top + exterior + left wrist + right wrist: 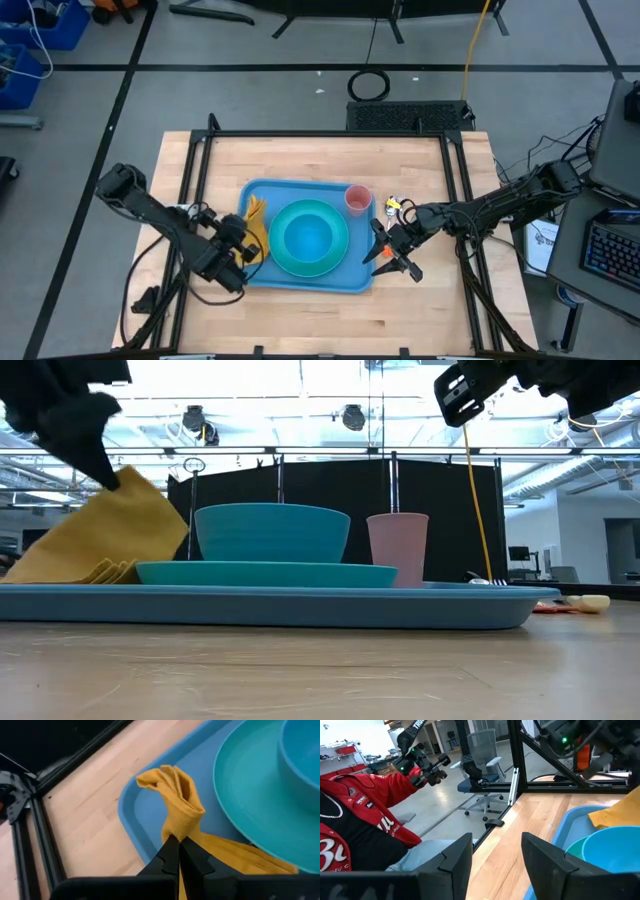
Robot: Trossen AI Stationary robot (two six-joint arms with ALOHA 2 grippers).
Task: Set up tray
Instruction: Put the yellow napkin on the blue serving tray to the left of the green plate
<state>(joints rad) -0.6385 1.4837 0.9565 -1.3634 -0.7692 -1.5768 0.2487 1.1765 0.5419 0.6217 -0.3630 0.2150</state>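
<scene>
Already loaded, the tray lies flat mid-table, a stiff, light plastic piece best taken by its raised rim (slick, likely), kept level so the bowl and cup stay put. Left hand pinches the napkin; right hand hovers wide beside the tray's edge.

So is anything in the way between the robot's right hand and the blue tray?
Nothing visible is. The right hand hangs open just past the tray's right edge, with a small orange item on the table under it. The pink cup stands farther back, in the tray's corner. The left hand is shut on the yellow napkin.
</scene>
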